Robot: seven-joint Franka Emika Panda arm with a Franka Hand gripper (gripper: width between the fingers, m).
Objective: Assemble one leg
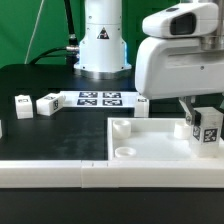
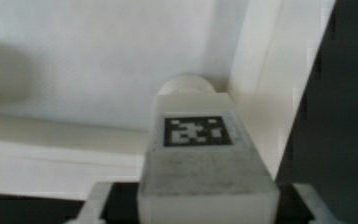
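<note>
My gripper (image 1: 205, 128) is shut on a leg (image 1: 208, 132), a small white block with a black-and-white tag, at the exterior view's right. I hold it upright over the near right corner of the large flat white square part (image 1: 150, 150). In the wrist view the leg (image 2: 197, 145) fills the middle between my fingers, its tag facing the camera, with the square part's raised rim (image 2: 247, 60) alongside it. Two more legs (image 1: 22, 104) (image 1: 48, 103) lie on the black table at the exterior view's left, and another (image 1: 143, 103) sits by the marker board.
The marker board (image 1: 98, 98) lies flat on the table in front of the arm's white base (image 1: 102, 45). A white ledge (image 1: 60, 175) runs along the near edge. A raised corner post (image 1: 121, 127) and a round hole (image 1: 125, 152) show on the square part.
</note>
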